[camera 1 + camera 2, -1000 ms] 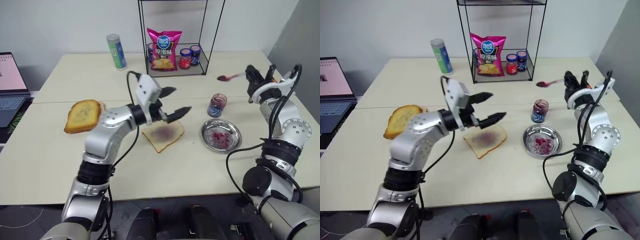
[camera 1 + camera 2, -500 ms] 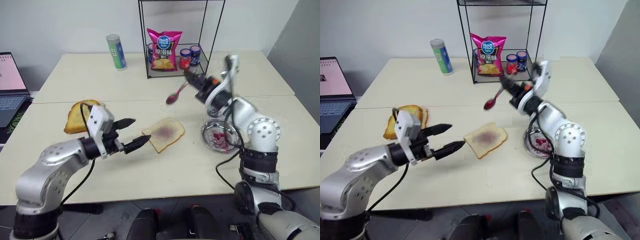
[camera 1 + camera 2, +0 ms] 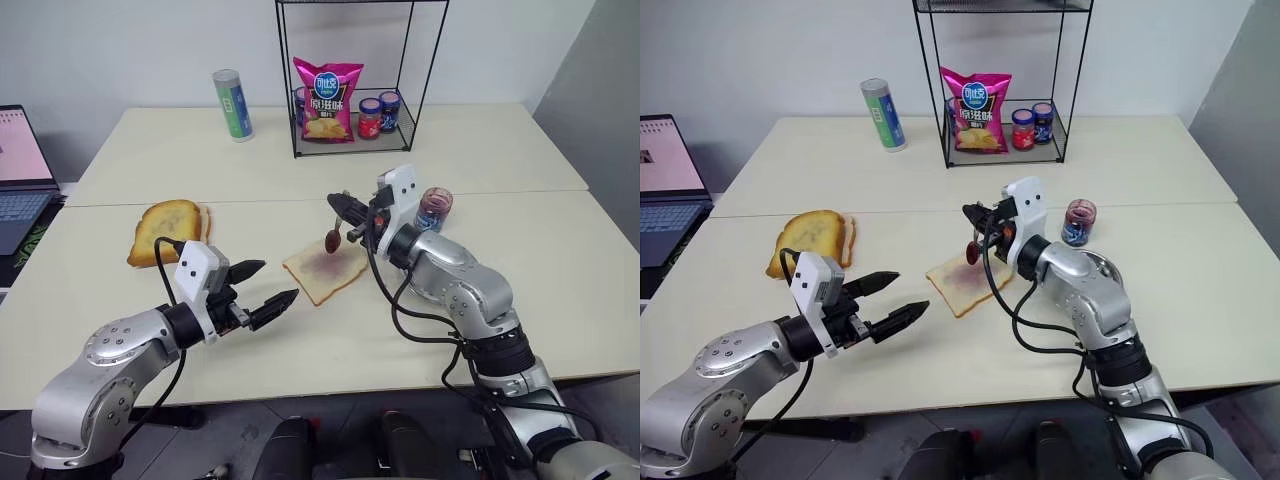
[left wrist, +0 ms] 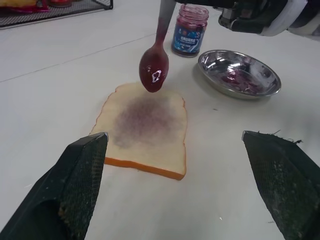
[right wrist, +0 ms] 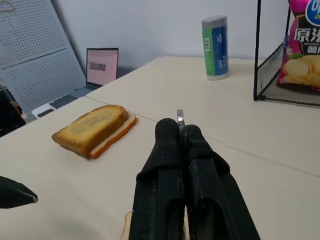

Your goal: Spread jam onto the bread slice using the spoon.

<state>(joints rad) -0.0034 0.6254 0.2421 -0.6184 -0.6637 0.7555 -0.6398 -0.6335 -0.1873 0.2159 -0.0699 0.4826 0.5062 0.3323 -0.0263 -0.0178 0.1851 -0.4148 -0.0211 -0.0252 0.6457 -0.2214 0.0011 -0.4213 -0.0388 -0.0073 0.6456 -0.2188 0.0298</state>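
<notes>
At frame centre, the right gripper point(image 3: 345, 207), jaws clamping the spoon point(image 3: 334, 238), dangles jam point(image 4: 153, 76) over the bread slice point(image 3: 326, 269) for spreading; the left gripper point(image 3: 270, 290) waits wide.

A pale white bread slice point(image 3: 326, 270) with a thin brown crust lies flat near the middle of the table point(image 3: 560, 270), a dull purple stain across its centre. Just above it hangs the slim silver spoon point(image 4: 154, 72), bowl down and loaded with glossy dark red jam point(image 4: 153, 77). More jam fills a small glass jar point(image 4: 189, 29) toward the table's right edge.
</notes>
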